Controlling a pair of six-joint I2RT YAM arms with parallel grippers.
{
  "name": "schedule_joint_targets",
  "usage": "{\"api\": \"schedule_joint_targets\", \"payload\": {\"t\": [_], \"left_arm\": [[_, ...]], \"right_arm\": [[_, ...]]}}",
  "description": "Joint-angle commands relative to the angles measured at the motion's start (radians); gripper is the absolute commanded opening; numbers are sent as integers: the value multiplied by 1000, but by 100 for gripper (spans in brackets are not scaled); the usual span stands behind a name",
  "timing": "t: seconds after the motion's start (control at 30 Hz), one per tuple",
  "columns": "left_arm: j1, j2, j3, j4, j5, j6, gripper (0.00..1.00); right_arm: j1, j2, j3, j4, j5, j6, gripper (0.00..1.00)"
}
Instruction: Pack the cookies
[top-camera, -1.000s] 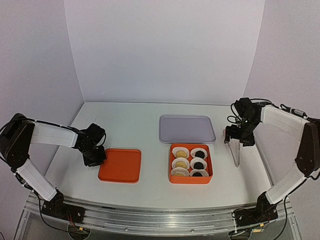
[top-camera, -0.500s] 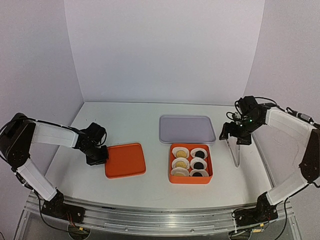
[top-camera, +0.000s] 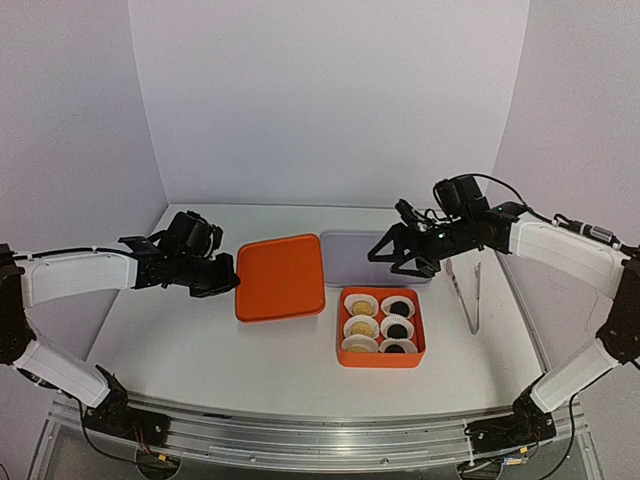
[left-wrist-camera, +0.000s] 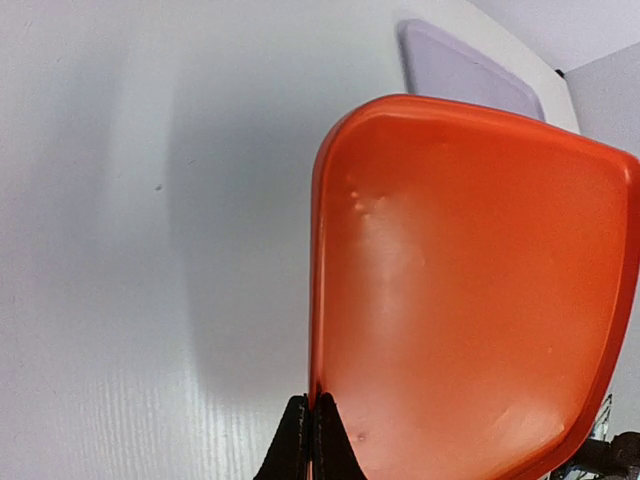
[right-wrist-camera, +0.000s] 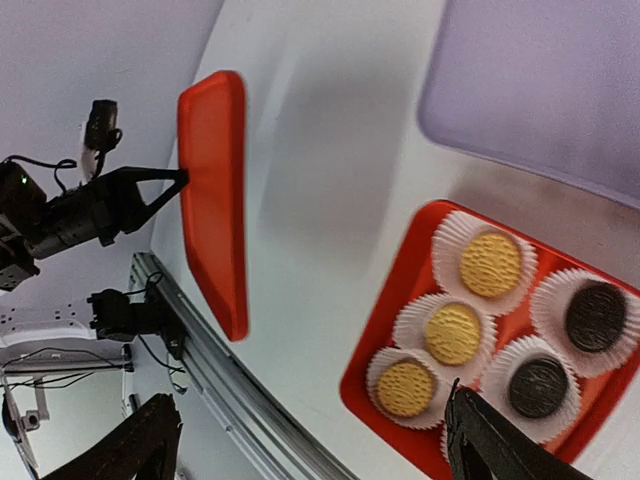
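Top external view: left of the orange box (top-camera: 380, 359), the left pincer (top-camera: 233, 284) is clamped tight on the left edge of the orange lid (top-camera: 281, 277), which is held tilted and clear of the bench (top-camera: 200, 340), just beside the box's far-left corner. Inside the box all six cookies (top-camera: 361, 327) sit in white paper cups (top-camera: 345, 300), golden in the left column and dark in the right, so filling is judged done and lidding is the step in hand. Above the box's far edge the right pincer (top-camera: 398, 260) hangs spread wide and empty; the next move calls for the right pincer to take hold of the lid and the left to let it go.
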Motion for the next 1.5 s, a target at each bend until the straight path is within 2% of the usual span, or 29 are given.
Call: {"api": "schedule_joint_targets", "payload": {"t": [0.0, 0.17, 0.33, 0.47, 0.67, 0.83, 0.93, 1.0, 1.07, 1.17, 1.27, 1.47], "left_arm": [[-51, 11, 120, 23, -16, -19, 0], [-85, 60, 177, 38, -44, -65, 0], [-104, 87, 205, 68, -44, -60, 0], [-110, 117, 226, 63, -37, -55, 0], [-114, 107, 212, 106, -24, -53, 0], [-114, 84, 199, 143, 9, -52, 0], [-113, 63, 187, 166, 21, -56, 3], [-114, 45, 184, 179, 38, -58, 20], [-115, 25, 185, 183, 52, -58, 62], [-114, -21, 190, 173, 70, -63, 85], [-113, -73, 191, 174, 76, -93, 99], [-110, -83, 246, 239, 136, -215, 100]], "right_arm": [[69, 94, 102, 153, -51, 84, 87], [129, 195, 169, 177, 20, 110, 85], [162, 257, 211, 183, 24, 117, 81], [184, 292, 242, 187, 33, 116, 71], [193, 321, 251, 225, 11, 137, 42], [195, 313, 248, 259, -23, 130, 8], [195, 288, 237, 260, -18, 84, 1], [195, 265, 222, 260, -6, 30, 0], [195, 226, 201, 256, 37, -37, 0], [196, 162, 166, 236, 139, -201, 0], [199, 89, 124, 228, 279, -436, 0], [279, 37, 81, 270, 646, -900, 0]]}}
